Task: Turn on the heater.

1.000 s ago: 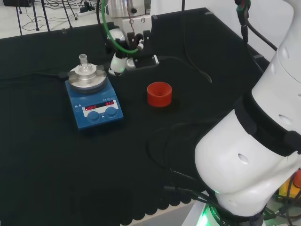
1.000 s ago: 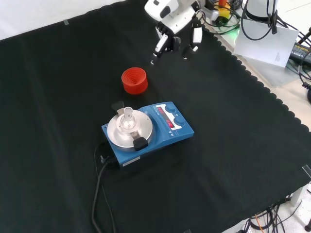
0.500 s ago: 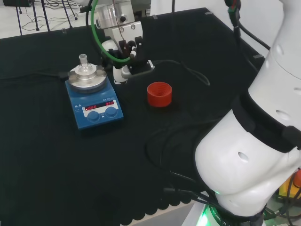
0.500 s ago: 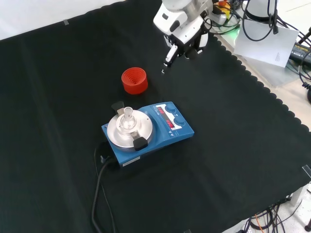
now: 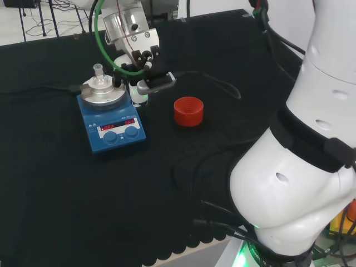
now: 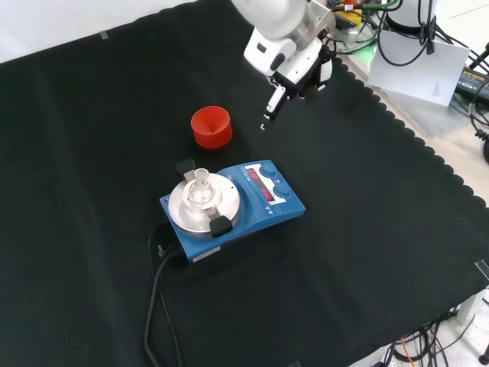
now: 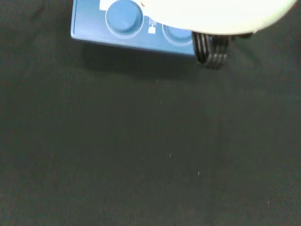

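Hand (image 6: pixel 294 65) hovers above open tabletop (image 6: pixel 367 214) beyond the heater's (image 6: pixel 252 202) knob edge; one finger (image 6: pixel 271 103) extended, other fingers curled, holding nothing.

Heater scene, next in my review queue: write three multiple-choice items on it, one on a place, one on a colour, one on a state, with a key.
1. In the front view, where is the red ribbed ring?
A. Beyond the heater, on the cloth
B. On the heater's plate
C. In the hand

2. What colour is the heater's body?
A. Blue
B. Green
C. Yellow

3. Where does the hand stand?
A. Pressing a knob
B. Above the cloth, off the heater
C. Closed round the flask

Key:
1 A: the ring stands alone on the black cloth.
2 A: the casing below the metal plate is blue.
3 B: cloth shows between the pointing finger and the heater.
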`<action>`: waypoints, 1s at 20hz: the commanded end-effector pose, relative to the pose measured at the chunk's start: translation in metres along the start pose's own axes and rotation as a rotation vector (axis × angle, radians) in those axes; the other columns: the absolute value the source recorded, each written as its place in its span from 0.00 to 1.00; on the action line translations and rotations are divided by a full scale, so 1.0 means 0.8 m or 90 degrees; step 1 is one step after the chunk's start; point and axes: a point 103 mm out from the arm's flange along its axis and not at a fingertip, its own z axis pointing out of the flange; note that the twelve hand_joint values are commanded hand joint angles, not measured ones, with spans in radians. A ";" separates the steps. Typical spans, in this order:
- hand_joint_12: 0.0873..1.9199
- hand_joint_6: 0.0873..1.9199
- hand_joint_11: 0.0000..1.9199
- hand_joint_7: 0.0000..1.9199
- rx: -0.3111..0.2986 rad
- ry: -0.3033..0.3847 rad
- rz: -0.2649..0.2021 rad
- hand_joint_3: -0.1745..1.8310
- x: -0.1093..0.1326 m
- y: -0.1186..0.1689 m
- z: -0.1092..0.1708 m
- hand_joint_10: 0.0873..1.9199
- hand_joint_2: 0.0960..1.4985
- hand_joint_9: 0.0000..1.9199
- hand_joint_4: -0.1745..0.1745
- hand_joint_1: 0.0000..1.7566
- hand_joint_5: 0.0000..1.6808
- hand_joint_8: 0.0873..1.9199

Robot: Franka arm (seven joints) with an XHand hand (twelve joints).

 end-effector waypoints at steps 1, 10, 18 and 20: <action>0.73 0.00 0.73 0.77 0.148 -0.034 -0.004 0.68 0.015 0.024 0.037 0.81 0.32 0.86 0.40 0.84 0.14 0.98; 0.73 0.00 0.73 0.77 0.171 -0.033 -0.014 0.69 0.020 0.038 0.048 0.81 0.32 0.86 0.41 0.84 0.13 0.98; 0.73 0.00 0.73 0.77 0.180 -0.038 -0.025 0.70 0.024 0.046 0.049 0.81 0.31 0.86 0.42 0.84 0.12 0.98; 0.73 0.00 0.73 0.77 0.180 -0.038 -0.032 0.70 0.027 0.049 0.052 0.81 0.31 0.86 0.42 0.84 0.12 0.98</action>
